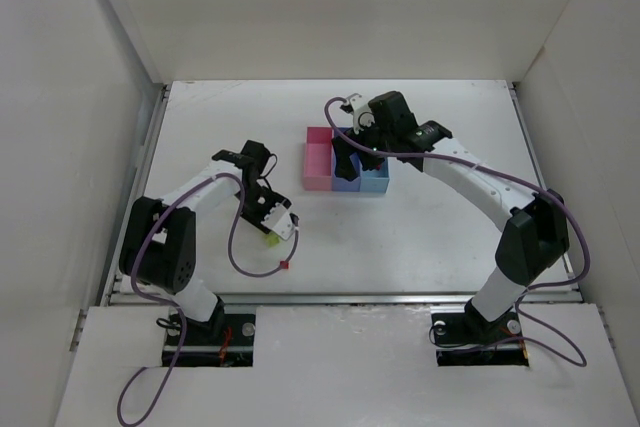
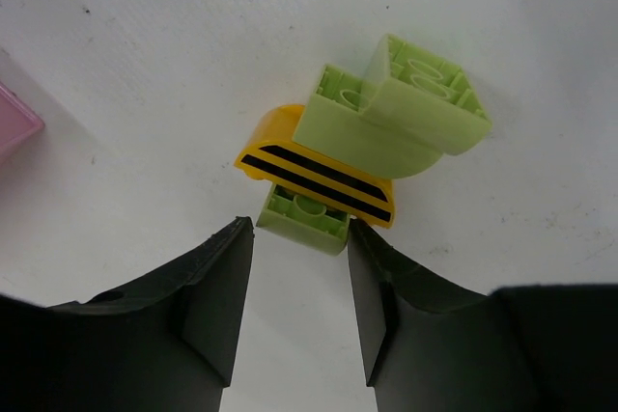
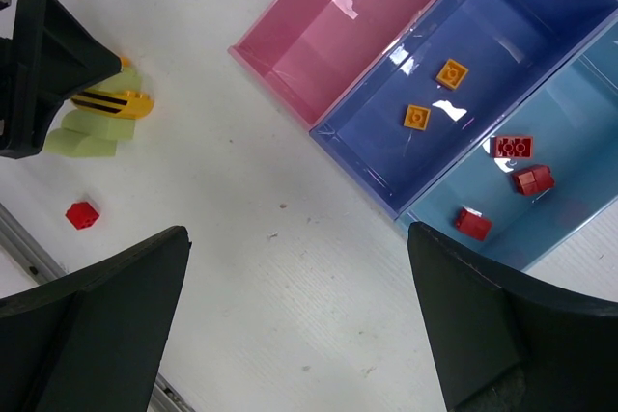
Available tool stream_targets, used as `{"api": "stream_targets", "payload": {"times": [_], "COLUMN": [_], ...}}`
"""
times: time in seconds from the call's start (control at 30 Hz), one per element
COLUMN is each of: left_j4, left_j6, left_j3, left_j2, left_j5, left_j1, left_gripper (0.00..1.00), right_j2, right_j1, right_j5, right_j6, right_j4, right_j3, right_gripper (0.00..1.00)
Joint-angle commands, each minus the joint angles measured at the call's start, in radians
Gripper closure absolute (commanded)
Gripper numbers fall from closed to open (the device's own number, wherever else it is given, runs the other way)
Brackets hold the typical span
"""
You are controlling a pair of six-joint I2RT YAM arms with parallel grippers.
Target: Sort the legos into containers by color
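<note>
A yellow-green clump (image 2: 386, 123) of legos with an orange, black-striped curved piece lies on the white table. My left gripper (image 2: 301, 229) is open but narrow, its fingertips (image 2: 241, 238) on either side of the clump's near green brick. The right tip touches the brick and the left stands a hair off. One loose red lego (image 3: 82, 214) lies near the front rail. The containers are joined bins: pink (image 3: 357, 36), blue-violet (image 3: 521, 36) holding two orange legos (image 3: 451, 73), and light blue (image 3: 579, 113) holding three red legos (image 3: 512, 147). My right gripper (image 3: 297, 238) hangs wide open over the bins, holding nothing.
In the top view the bins (image 1: 318, 162) sit mid-table under the right arm's wrist (image 1: 385, 117). A metal rail (image 1: 340, 297) runs along the table's near edge, and white walls stand on three sides. A purple cable loops above the table near the red lego (image 1: 285, 265).
</note>
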Motion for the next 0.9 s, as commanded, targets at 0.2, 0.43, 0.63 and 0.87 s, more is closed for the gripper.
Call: {"api": "stream_targets", "payload": {"times": [0.2,0.43,0.63,0.87], "left_j4": [-0.045,-0.054,-0.042,0.013], "left_j6": [0.073,-0.083,-0.286,-0.567], "left_j3": [-0.062,-0.062,-0.03,0.003], "left_j2": [-0.039,-0.048,-0.048,-0.037], "left_j5": [0.026,0.063,0.138,0.221], "left_j1": [-0.011,-0.02,-0.006,0.026], "left_gripper": [0.75,0.99,1.0,1.0], "right_j2": [-0.004,-0.014,-0.035,-0.035], "right_j1": [0.005,0.005,0.005,0.005], "right_j5": [-0.002,-0.002,-0.002,-0.011], "right_j6": [-0.013,-0.013,0.005,0.006], "right_j4": [0.027,0.027,0.05,0.05], "right_j3": [-0.009,-0.018,-0.049,-0.049], "right_gripper": [0.0,0.0,0.0,0.0]}}
